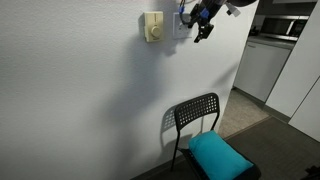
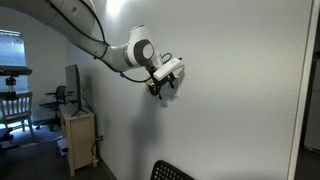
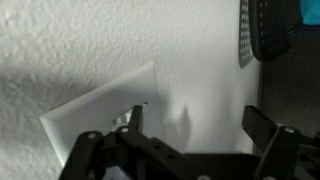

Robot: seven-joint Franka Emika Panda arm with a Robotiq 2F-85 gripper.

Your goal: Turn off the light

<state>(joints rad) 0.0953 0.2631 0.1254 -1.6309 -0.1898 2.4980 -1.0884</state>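
Note:
No lamp shows. The light switch, a small white squarish wall plate, sits on the white wall to the right of a cream-yellow dial box. In the wrist view the plate lies at lower left, tilted. My gripper is up against the wall at the plate; in the wrist view its fingers are spread wide, with one finger tip at the plate's edge and bare wall between them. It also shows in an exterior view, close to the wall. Whether a finger touches a rocker cannot be told.
A black perforated metal chair with a teal cushion stands below against the wall; its back shows in the wrist view. White cabinets stand to the right. A small cabinet and an office chair stand further off.

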